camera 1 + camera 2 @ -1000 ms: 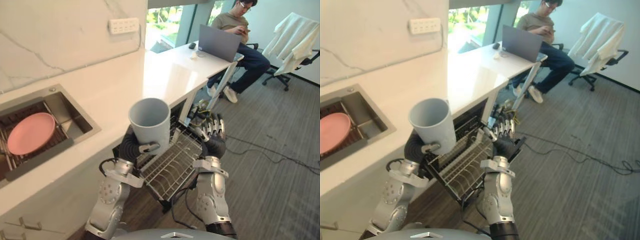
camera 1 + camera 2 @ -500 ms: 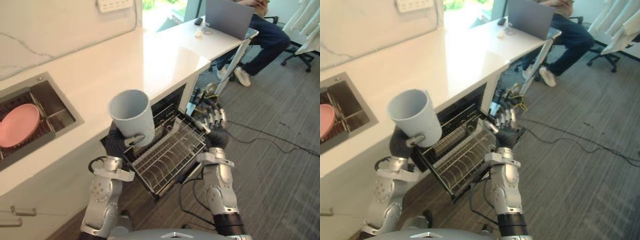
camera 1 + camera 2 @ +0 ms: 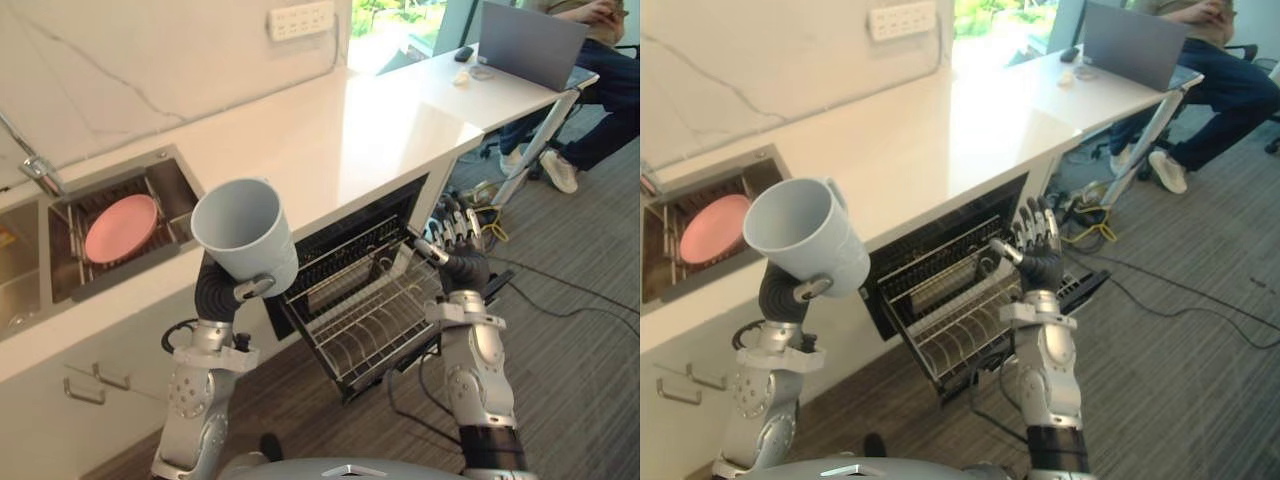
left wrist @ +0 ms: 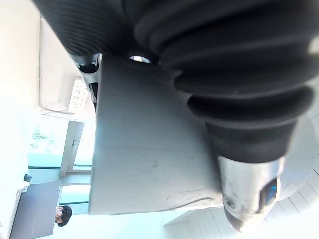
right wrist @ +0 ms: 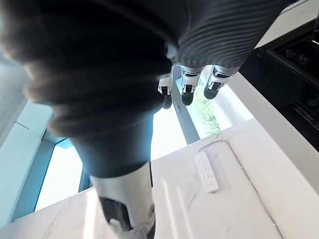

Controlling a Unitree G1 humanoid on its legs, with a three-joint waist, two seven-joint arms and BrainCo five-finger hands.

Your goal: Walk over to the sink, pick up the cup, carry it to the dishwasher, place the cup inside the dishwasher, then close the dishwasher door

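A pale grey cup (image 3: 245, 232) is held upright and slightly tilted in front of the counter, my left hand (image 3: 225, 292) shut around its lower part, thumb across the front. Up close, the cup's wall (image 4: 149, 154) lies against that hand's dark cover. Below the counter the dishwasher (image 3: 345, 240) stands open with its wire rack (image 3: 375, 318) pulled out over the lowered door (image 3: 1085, 288). The cup hangs above and left of the rack. My right hand (image 3: 455, 250) is open, fingers (image 5: 185, 88) straight, raised beside the rack's right end.
The sink (image 3: 185, 192) at the left holds a pink plate (image 3: 120, 213). A white countertop (image 3: 350, 130) runs above the dishwasher. At the far right a person (image 3: 610, 70) sits at a laptop (image 3: 530, 45). Cables (image 3: 560, 290) lie on the floor.
The whole picture has shifted, so the camera moved; sink and counter now show further right. The cup stays in my left hand and my right hand stays open by the rack.
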